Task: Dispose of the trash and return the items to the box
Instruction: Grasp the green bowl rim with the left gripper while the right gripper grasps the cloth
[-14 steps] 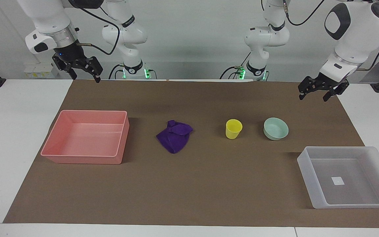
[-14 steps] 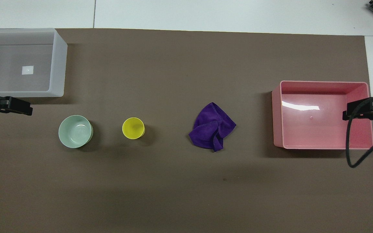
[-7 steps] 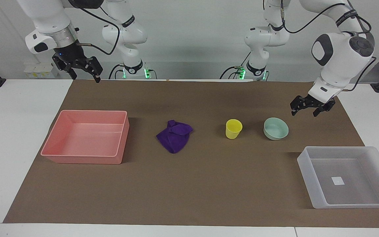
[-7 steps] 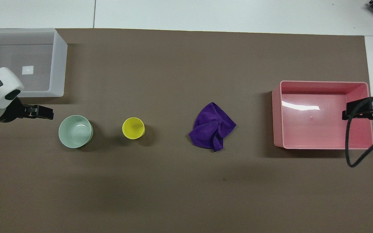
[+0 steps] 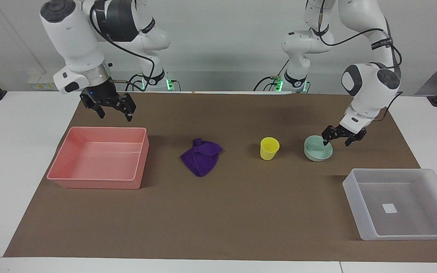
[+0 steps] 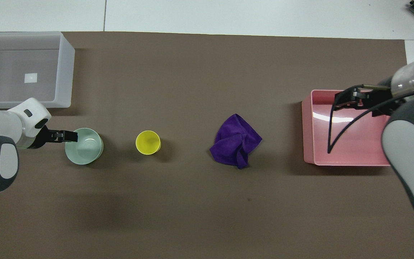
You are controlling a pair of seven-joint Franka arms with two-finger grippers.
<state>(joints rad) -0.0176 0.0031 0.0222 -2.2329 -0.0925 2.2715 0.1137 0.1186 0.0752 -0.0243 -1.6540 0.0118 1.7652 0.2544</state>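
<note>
On the table, the opaque pink rectangular plastic tray and the translucent whitish low-walled box sit at opposite ends — sorting bins, likely. Toward the box from the tray lie the wrinkly purple cloth, yellow plastic cup and smooth mint-green bowl. Left tool, fingers apart, is at the bowl's rim; right tool, fingers apart, hangs over the tray.

Overhead: mint-green bowl, yellow cup and purple cloth lie in a row between translucent box and pink tray. Left gripper overlaps the bowl's rim; right gripper is over the pink tray.
</note>
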